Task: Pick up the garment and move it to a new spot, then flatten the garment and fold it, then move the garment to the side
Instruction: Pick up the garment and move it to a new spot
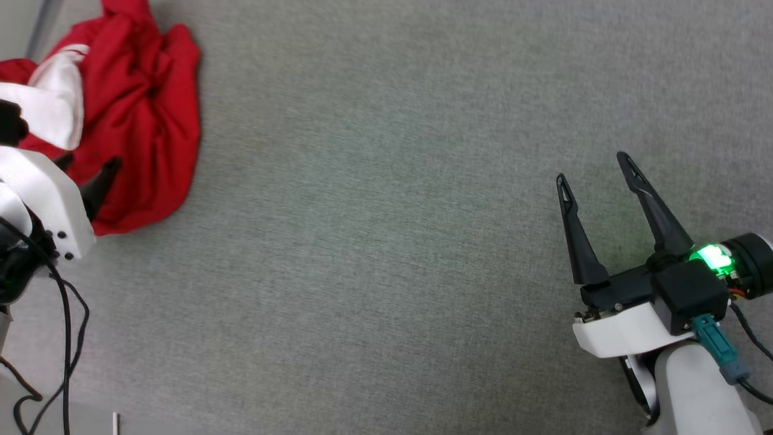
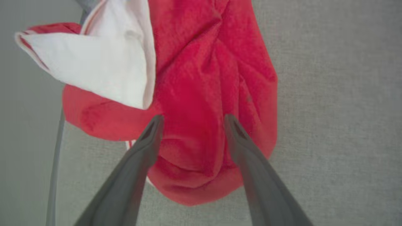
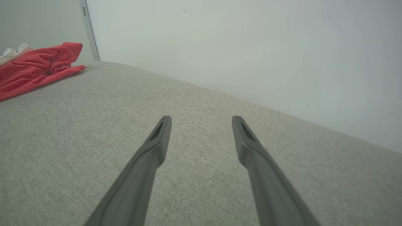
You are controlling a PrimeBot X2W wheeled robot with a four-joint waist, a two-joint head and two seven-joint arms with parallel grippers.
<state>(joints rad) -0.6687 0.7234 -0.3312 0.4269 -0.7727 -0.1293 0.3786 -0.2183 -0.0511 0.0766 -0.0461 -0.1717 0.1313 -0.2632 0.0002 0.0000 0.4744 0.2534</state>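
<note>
Left gripper (image 1: 87, 164): at the left edge of the head view, over the near part of the garment. Jaws spread wide, holding nothing. Its two dark fingers straddle a red fold; I cannot tell whether the tips touch the cloth.
Garment (image 1: 139, 115): a crumpled red jersey heap at the far left of the grey fabric surface (image 1: 386, 254), with one white sleeve (image 1: 57, 99) with striped trim lying on top. No lettering shows.
Right gripper (image 1: 592, 167): well apart from the garment, low at the right, above bare surface. Jaws spread wide and empty.
Step in hand: judged to be the first one, the pick-up; the garment is not yet gripped.
Next move calls for: lowering the left fingers into the heap and closing on a thick fold, so the whole jersey lifts rather than a single layer slipping out.
Count: one garment; one white sleeve showing; two grippers, two fingers each.
</note>
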